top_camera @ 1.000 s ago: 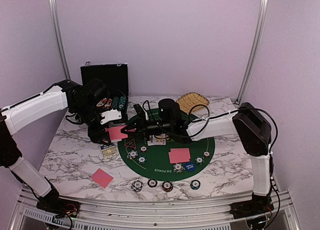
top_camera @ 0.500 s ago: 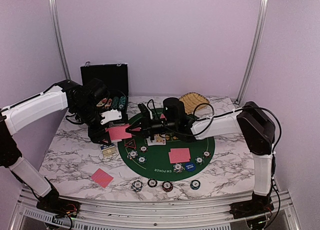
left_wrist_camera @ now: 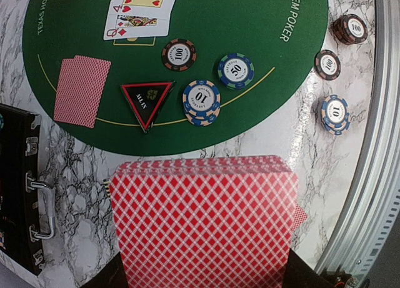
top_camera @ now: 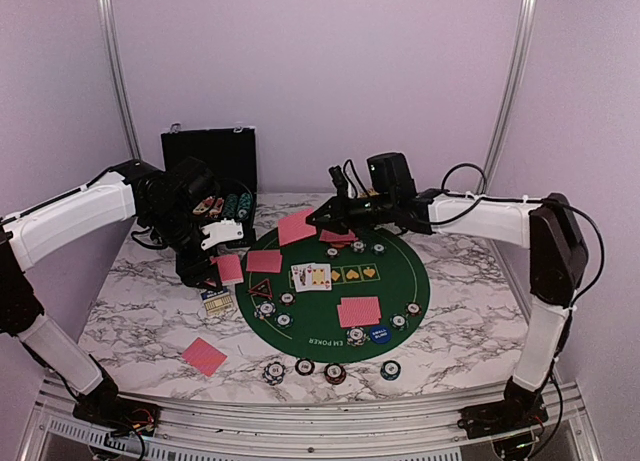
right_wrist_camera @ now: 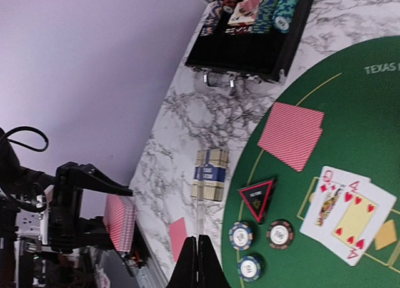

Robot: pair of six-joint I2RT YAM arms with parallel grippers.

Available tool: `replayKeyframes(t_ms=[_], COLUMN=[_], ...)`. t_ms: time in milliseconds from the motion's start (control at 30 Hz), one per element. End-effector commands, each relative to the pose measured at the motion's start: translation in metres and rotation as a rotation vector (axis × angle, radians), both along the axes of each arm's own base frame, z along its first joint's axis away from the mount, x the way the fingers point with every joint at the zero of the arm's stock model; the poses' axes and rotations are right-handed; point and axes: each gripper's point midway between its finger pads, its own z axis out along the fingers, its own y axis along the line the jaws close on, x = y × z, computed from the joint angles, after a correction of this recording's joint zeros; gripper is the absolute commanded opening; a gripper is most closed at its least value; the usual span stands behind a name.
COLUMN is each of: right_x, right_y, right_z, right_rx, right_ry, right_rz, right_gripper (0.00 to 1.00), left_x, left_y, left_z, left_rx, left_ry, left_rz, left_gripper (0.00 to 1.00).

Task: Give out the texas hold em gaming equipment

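**Operator:** What does each hand hold?

**Technician:** The left hand point(top_camera: 227, 271) is clamped on the fanned deck point(left_wrist_camera: 203, 222), held above the tabletop point(top_camera: 140, 301). The right hand point(top_camera: 322, 218) has its fingers pressed together. It appears to pinch a single card point(top_camera: 296, 226), which shows only edge-on in the wrist view.

**Operator:** What has been distributed?

**Technician:** The green mat point(top_camera: 408, 286) lies between the two hands.
- Face-down pairs: one point(top_camera: 265, 261) just beside the left hand, one point(top_camera: 339, 238) below the right hand, and one point(top_camera: 358, 311) well apart from both hands.
- Face-up cards point(top_camera: 311, 276): two, near the middle of the mat.
- Chips point(left_wrist_camera: 201, 102) and triangular marker point(left_wrist_camera: 147, 104): just beyond the deck.

**Operator:** What is left?

**Technician:** The task is judged partly done. The printed slots beside the face-up cards are bare, the pinched card is unplaced, and most of the deck remains undealt.
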Motion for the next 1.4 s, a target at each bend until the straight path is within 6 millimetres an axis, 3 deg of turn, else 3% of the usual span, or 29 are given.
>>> replayKeyframes(t_ms=[0, 200, 300, 400, 667, 900, 1367], right_x=[0.025, 0.05, 0.046, 0.045, 0.027, 0.02, 0.011], right_y=[-0.041, -0.075, -0.073, -0.066, -0.044, -0.043, -0.029], right_z=[-0.014, -0.024, -0.03, -0.041, -0.078, -0.101, -0.14], right_rx=[-0.41, -0.861, -1.083, -1.214, -1.346, -1.414, -1.423], right_ry=[-0.249, -0.625, -0.84, -0.923, -1.095, -1.201, -1.247], right_rz=[-0.099, -0.211, -0.189, -0.138, 0.058, 0.127, 0.246], right_gripper=[0.0, 0.0, 0.0, 0.0, 0.0, 0.0, 0.0], left_x=[-0.002, -0.002, -0.002, -0.002, -0.003, -0.003, -0.002], left_y=[0.003, 0.003, 0.003, 0.004, 0.004, 0.004, 0.005], left_z=[0.006, 0.006, 0.004, 0.005, 0.006, 0.007, 0.009], left_rx=[-0.007, -0.007, -0.004, -0.004, -0.008, -0.011, -0.008], left_ry=[-0.013, -0.013, -0.009, -0.009, -0.012, -0.015, -0.022], left_rz=[0.005, 0.005, 0.004, 0.009, 0.008, 0.009, 0.012], left_gripper=[0.0, 0.0, 0.0, 0.0, 0.0, 0.0, 0.0])
